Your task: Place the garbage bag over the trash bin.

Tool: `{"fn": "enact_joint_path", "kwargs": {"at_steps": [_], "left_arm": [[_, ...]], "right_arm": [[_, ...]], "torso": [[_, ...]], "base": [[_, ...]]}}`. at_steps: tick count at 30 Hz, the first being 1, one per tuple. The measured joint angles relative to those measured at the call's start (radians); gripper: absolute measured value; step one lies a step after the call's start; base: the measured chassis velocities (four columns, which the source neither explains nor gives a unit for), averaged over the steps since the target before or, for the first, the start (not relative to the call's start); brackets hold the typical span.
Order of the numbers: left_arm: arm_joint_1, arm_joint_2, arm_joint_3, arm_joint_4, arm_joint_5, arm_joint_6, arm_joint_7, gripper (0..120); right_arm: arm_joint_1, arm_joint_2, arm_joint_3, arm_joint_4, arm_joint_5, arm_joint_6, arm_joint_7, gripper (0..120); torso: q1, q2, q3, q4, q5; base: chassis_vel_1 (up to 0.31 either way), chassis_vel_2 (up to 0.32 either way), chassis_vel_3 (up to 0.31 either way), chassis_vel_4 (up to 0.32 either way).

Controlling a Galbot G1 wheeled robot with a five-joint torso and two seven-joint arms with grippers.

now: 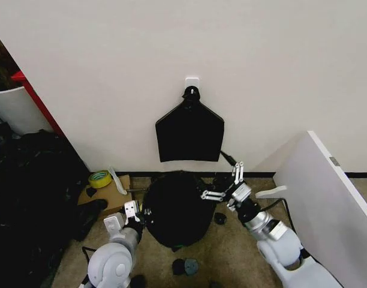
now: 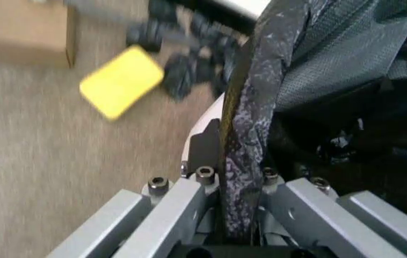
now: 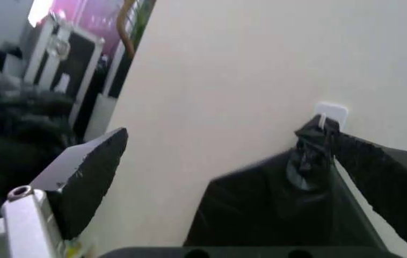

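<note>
The glossy black garbage bag (image 1: pixel 176 207) is draped over the trash bin on the floor by the wall. In the head view the bag hides the bin. A sliver of the bin's white rim (image 2: pixel 202 124) shows in the left wrist view. My left gripper (image 1: pixel 134 211) is at the bag's left edge, shut on a fold of the black film (image 2: pixel 243 134). My right gripper (image 1: pixel 220 180) hovers just off the bag's upper right edge, open, with nothing between its fingers (image 3: pixel 89 177).
A flat black bundle of bags (image 1: pixel 189 132) hangs from a wall hook above the bin. A yellow tape roll (image 1: pixel 100 178) and a cardboard box (image 1: pixel 111 192) lie to the left, beside a heap of black bags (image 1: pixel 27 192). A white panel (image 1: pixel 327 198) leans at the right. Small black lumps (image 1: pixel 219 218) dot the carpet.
</note>
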Motion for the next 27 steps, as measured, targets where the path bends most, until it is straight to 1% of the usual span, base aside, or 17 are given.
{"fn": "enact_joint_path", "kwargs": {"at_steps": [4, 8, 12, 13, 14, 17, 18, 19, 20, 26, 27], "left_arm": [[-0.01, -0.032, 0.015, 0.044, 0.0, 0.008, -0.019, 0], [-0.014, -0.048, 0.022, 0.063, 0.016, 0.009, -0.036, 0], [-0.012, -0.051, 0.024, 0.066, 0.031, 0.006, -0.041, 0], [-0.01, -0.05, 0.024, 0.066, 0.035, 0.005, -0.041, 2], [-0.007, -0.048, 0.023, 0.065, 0.041, 0.001, -0.041, 8], [0.002, -0.042, 0.02, 0.05, 0.043, -0.002, -0.039, 20], [0.005, -0.041, 0.02, 0.045, 0.044, -0.003, -0.038, 23], [0.005, -0.041, 0.02, 0.045, 0.044, -0.003, -0.038, 23], [0.008, -0.04, 0.019, 0.039, 0.044, -0.003, -0.038, 28], [0.031, -0.025, 0.007, -0.04, 0.046, -0.004, -0.041, 52], [0.031, -0.025, 0.007, -0.04, 0.046, -0.004, -0.041, 52]], "right_arm": [[-0.015, 0.013, -0.01, -0.004, -0.028, -0.005, 0.048, 100], [-0.015, 0.018, -0.013, -0.006, -0.028, -0.006, 0.049, 100], [-0.014, 0.018, -0.015, -0.009, -0.026, -0.006, 0.048, 100], [-0.014, 0.018, -0.015, -0.011, -0.026, -0.006, 0.047, 100], [-0.012, 0.018, -0.015, -0.013, -0.025, -0.006, 0.045, 100], [-0.012, 0.018, -0.016, -0.013, -0.022, -0.006, 0.043, 100], [-0.012, 0.017, -0.016, -0.013, -0.022, -0.006, 0.042, 100], [-0.012, 0.017, -0.016, -0.013, -0.022, -0.006, 0.042, 100], [-0.013, 0.017, -0.016, -0.014, -0.021, -0.006, 0.041, 100], [-0.02, 0.013, -0.011, -0.017, -0.013, -0.006, 0.038, 100], [-0.02, 0.013, -0.011, -0.017, -0.013, -0.006, 0.038, 100]], "torso": [[0.0, 0.0, 0.0, 0.0, 0.0], [0.0, 0.0, 0.0, 0.0001, 0.0003], [0.0, 0.0, 0.0, 0.0001, 0.0003], [0.0, 0.0, 0.0, 0.0001, 0.0003], [0.0, 0.0, 0.0, 0.0001, 0.0003], [0.0, 0.0, 0.0, 0.0001, 0.0002], [0.0, 0.0, 0.0, 0.0001, 0.0002], [0.0, 0.0, 0.0, 0.0001, 0.0002], [0.0, 0.0, 0.0, 0.0001, 0.0002], [0.0, 0.0, 0.0, 0.0001, 0.0003], [0.0, 0.0, 0.0, 0.0001, 0.0003]], "base": [[0.0, 0.0, 0.0, 0.0], [0.0, 0.0, 0.0, 0.0], [0.0, 0.0, 0.0, 0.0], [0.0, 0.0, 0.0, 0.0], [0.0, 0.0, 0.0, 0.0], [0.0, 0.0, 0.0, 0.0], [0.0, 0.0, 0.0, 0.0], [0.0, 0.0, 0.0, 0.0], [0.0, 0.0, 0.0, 0.0], [0.0, 0.0, 0.0, 0.0], [0.0, 0.0, 0.0, 0.0]]}}
